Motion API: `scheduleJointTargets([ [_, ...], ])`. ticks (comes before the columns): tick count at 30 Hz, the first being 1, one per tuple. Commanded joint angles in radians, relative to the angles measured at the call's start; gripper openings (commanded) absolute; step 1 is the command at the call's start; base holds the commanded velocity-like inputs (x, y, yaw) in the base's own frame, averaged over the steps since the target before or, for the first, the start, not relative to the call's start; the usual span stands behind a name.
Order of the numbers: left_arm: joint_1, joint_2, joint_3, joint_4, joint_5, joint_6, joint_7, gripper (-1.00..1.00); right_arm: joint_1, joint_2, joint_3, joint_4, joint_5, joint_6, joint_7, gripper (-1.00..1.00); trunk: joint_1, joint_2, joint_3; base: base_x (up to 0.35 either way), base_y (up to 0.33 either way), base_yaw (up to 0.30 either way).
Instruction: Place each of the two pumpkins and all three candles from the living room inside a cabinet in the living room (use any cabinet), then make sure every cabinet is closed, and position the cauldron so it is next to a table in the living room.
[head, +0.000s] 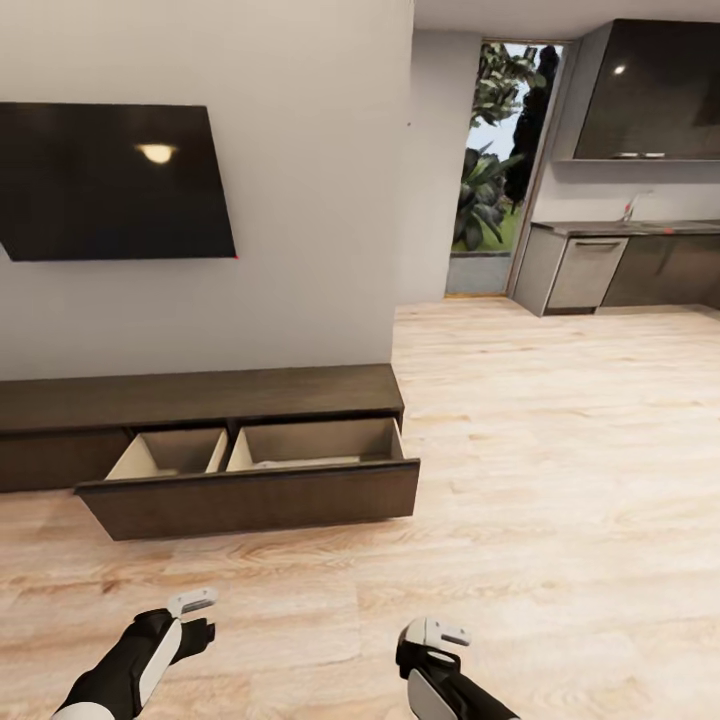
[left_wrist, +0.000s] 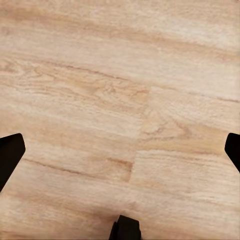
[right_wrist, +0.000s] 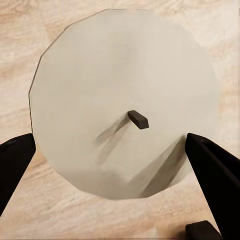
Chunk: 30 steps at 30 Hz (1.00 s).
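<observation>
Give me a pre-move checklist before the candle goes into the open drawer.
1. Candle held: ok. The right pincer is closed around the candle, a finger on each side in the right wrist view.
2. Drawer open: ok. The cabinet has its wide drawer pulled out, pale insides exposed.
3. Space in the drawer: cannot tell. Its front hides much of the bottom.
4. Left pincer free: ok. Open, with just floor between the fingers.
5. Path to the drawer: ok. Bare wood floor lies between the arms and the drawer.
6. Reach from here: cannot tell.
</observation>
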<state>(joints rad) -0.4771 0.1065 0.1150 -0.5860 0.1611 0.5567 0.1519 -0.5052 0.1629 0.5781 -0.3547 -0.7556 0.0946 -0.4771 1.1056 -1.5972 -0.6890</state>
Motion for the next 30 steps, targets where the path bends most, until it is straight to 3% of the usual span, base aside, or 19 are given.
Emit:
scheduleJointTargets([
  [1, 0.000, 0.000, 0.000, 0.000, 0.000, 0.000, 0.000, 1.00, 0.000, 0.000, 0.000, 0.002, 0.000, 0.000, 0.000, -1.00, -0.004, 0.007, 0.003, 0.000, 0.000, 0.006],
  [6, 0.000, 0.000, 0.000, 0.000, 0.000, 0.001, 0.000, 1.00, 0.000, -0.001, 0.001, 0.012, 0.000, -0.010, 0.001, -1.00, -0.023, 0.042, 0.019, 0.000, 0.000, 0.002],
  [13, 0.000, 0.001, 0.000, 0.000, 0.000, 0.002, 0.000, 1.00, 0.000, 0.001, 0.053, 0.011, -0.002, -0.035, 0.000, -1.00, -0.050, 0.091, 0.041, 0.000, 0.000, 0.000],
  [30, 0.000, 0.001, 0.000, 0.000, 0.000, 0.003, 0.002, 1.00, -0.001, 0.001, 0.057, 0.011, -0.004, -0.038, 0.000, -1.00, -0.115, 0.210, 0.094, 0.000, 0.000, 0.000],
])
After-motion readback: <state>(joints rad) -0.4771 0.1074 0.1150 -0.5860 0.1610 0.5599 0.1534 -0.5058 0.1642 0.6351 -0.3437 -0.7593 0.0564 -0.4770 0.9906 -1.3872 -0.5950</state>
